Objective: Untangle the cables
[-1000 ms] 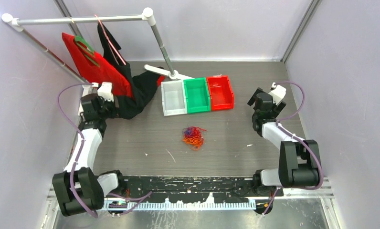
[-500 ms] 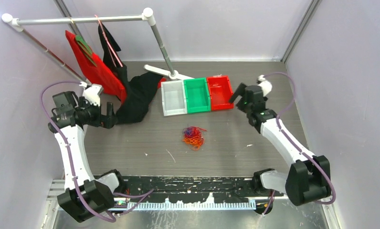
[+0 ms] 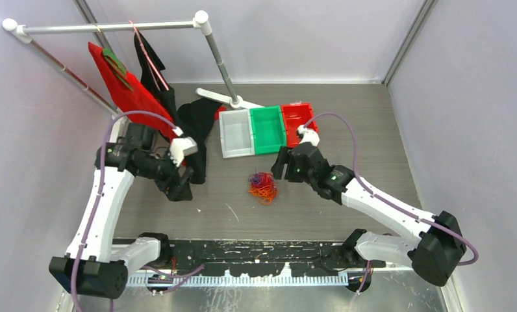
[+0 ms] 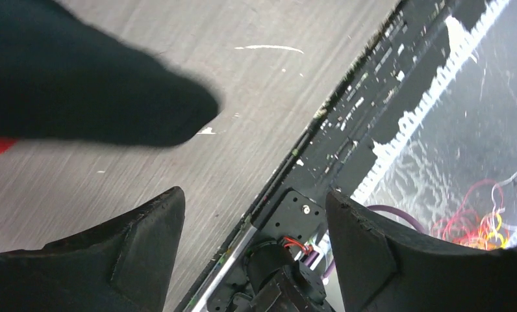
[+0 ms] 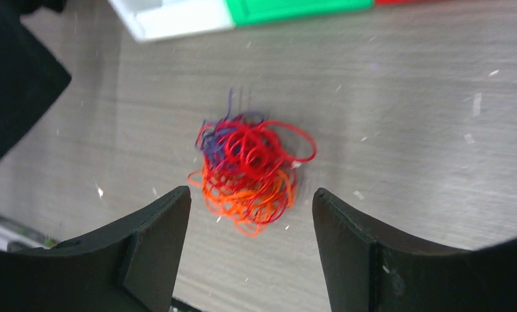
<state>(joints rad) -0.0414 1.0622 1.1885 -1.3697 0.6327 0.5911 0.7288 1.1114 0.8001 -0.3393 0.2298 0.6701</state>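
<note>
Cables (image 5: 249, 172) clumped tight — single strands untraceable.

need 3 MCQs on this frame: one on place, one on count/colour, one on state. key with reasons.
1. Where is the cable clump?
A. On the bare table, on the near side of the bins
B. Inside the green bin
C. Hung on the rail

2. Which bins stand in the row?
A. Two, both red
B. Three: white, green, red
C. Four, all white

3. How is the right gripper?
A. Shut on the clump
B. Shut on a bin
C. Open, holding nothing

Key:
1 A: the top view shows the clump on the tabletop, apart from the bins.
2 B: three bins sit side by side in the top view.
3 C: the right wrist view shows its jaws wide apart, with the clump lying on the table beyond them.
</note>
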